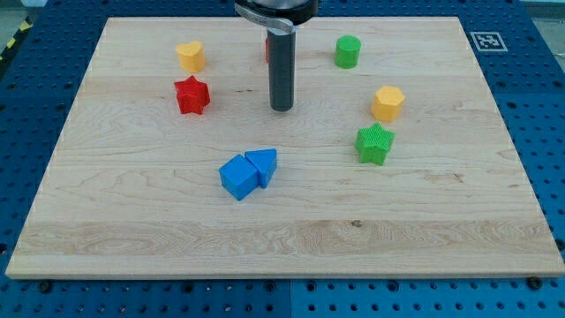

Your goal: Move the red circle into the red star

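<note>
1. Rod comes down from the view's top centre; my tip [282, 109] sits on the wooden worktop [441, 221], in open board with no block touching it.
2. No pincer on this arm, just the straight rod, so nothing is held or clamped.
3. Red circle [267, 49]: only a thin red sliver shows at the rod's left edge near the view's top. The rod hides most of it, so its shape cannot be confirmed from here. It lies above the tip in the view.
4. Red star [191, 94] sits at the view's upper left, well left of the tip and slightly higher. It is apart from the red sliver, with bare wood between them.
5. Yellow heart-like block [190, 56] is just above the red star, not touching it.
6. Green cylinder [348, 51] is at the upper right of the rod.
7. Yellow hexagon-like block [387, 103] is on the view's right, with the green star [375, 143] just below it, close but apart.
8. Blue cube [238, 177] and blue triangular block [262, 166] touch each other below the tip, toward the view's centre bottom.
</note>
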You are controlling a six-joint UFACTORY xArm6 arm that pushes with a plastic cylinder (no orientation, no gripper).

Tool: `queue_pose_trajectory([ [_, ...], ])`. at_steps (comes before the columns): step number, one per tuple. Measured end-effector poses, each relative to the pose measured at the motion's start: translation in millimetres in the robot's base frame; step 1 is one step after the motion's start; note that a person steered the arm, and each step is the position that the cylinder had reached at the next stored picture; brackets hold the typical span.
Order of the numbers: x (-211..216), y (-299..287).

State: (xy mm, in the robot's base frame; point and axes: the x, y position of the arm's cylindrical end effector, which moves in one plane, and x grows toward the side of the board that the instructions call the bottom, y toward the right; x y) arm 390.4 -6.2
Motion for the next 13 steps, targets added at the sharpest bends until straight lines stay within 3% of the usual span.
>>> queue_pose_trajectory([
  [2,-12.1,-28.7],
  [5,-127.2,-39.3],
  [6,-160.7,-18.7],
  [8,-149.6,15.7],
  [11,-62.5,6.8],
  [13,-71.1,0.1],
])
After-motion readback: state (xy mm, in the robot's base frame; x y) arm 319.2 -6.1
